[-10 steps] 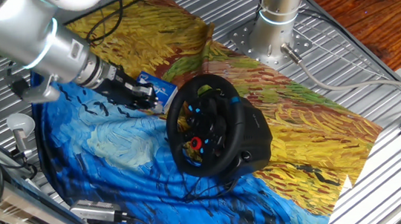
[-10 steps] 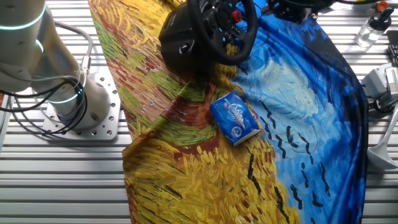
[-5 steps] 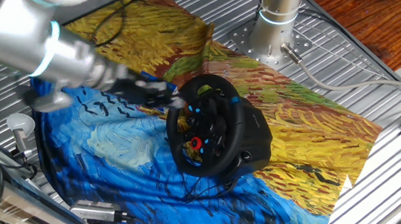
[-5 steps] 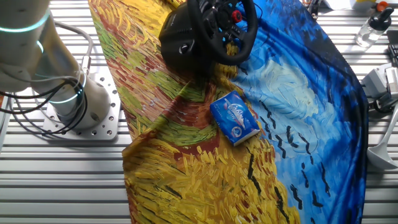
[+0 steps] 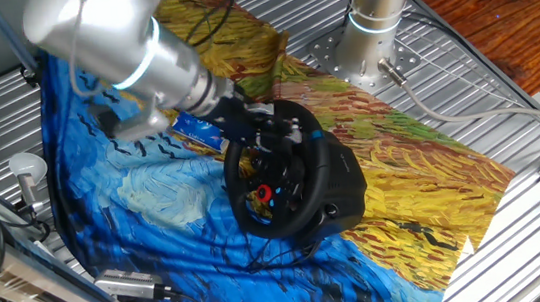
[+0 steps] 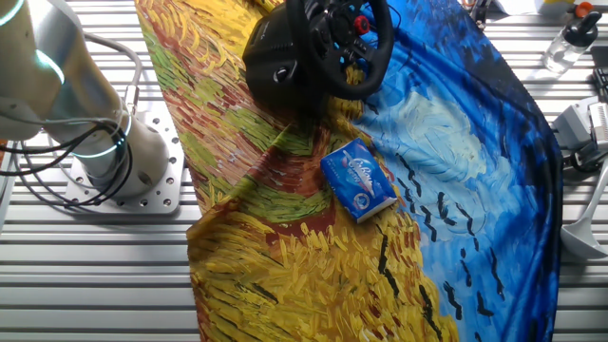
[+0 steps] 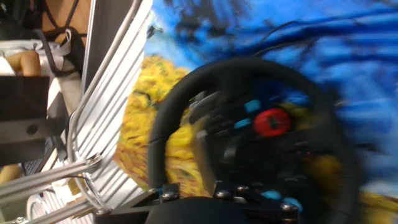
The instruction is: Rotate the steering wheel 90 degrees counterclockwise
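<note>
The steering wheel (image 5: 278,175) is a black round wheel on a bulky black base, standing tilted on the painted cloth, with a red button on its hub. It also shows at the top edge of the other fixed view, steering wheel (image 6: 340,40). My gripper (image 5: 266,129) hovers right at the wheel's upper rim, coming in from the left. The hand view is blurred: the steering wheel (image 7: 249,124) fills it, with the red button (image 7: 272,121) right of centre. The gripper (image 7: 194,190) shows only at the bottom edge, its jaws apart with yellow cloth between them, gripping nothing.
A small blue-and-white box (image 6: 359,179) lies on the cloth (image 6: 285,247) beyond the wheel, and my arm mostly covers it in one fixed view. A second arm's base (image 5: 373,14) stands on the ribbed metal table (image 5: 520,235). A bottle (image 6: 568,40) and cables lie at the table's edges.
My arm has swung right, from over the blue box to the wheel's upper rim. The wheel and the box have not moved.
</note>
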Tool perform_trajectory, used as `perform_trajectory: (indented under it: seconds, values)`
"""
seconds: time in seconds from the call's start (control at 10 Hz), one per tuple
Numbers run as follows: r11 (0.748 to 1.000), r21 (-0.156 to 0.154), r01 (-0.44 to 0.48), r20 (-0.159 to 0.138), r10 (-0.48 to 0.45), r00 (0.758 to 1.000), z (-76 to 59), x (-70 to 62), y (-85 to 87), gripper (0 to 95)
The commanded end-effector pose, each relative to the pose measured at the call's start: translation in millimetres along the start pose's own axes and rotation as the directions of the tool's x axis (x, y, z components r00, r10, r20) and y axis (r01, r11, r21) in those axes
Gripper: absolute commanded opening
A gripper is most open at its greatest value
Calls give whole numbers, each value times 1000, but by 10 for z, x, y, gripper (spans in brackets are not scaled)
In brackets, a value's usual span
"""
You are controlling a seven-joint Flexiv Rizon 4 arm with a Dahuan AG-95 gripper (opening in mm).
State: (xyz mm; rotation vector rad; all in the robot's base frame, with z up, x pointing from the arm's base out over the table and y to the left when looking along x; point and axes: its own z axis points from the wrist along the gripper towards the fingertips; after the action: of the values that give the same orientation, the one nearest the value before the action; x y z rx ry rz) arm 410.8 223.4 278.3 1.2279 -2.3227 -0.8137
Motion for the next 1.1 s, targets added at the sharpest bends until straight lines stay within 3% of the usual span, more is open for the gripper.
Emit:
perform_trajectory:
  seconds: [0.1, 0.3, 0.6, 0.7, 0.8, 0.9, 1.1]
  values:
    - [999, -34, 40, -26, -41, 999, 89, 2, -29, 570]
    - [998, -36, 43, -25, -43, 999, 155, 44, -42, 570]
    - [999, -27, 18, -22, -19, 1000, 141, 39, -40, 570]
    - [1000, -24, -4, -15, 4, 1000, 141, 39, -40, 380]
    - [1000, -21, -3, -16, 2, 1000, 141, 39, -40, 380]
    - [1000, -20, 10, -16, -10, 1000, 141, 39, -40, 570]
    - [1000, 0, 19, -4, -19, 1000, 141, 39, -40, 570]
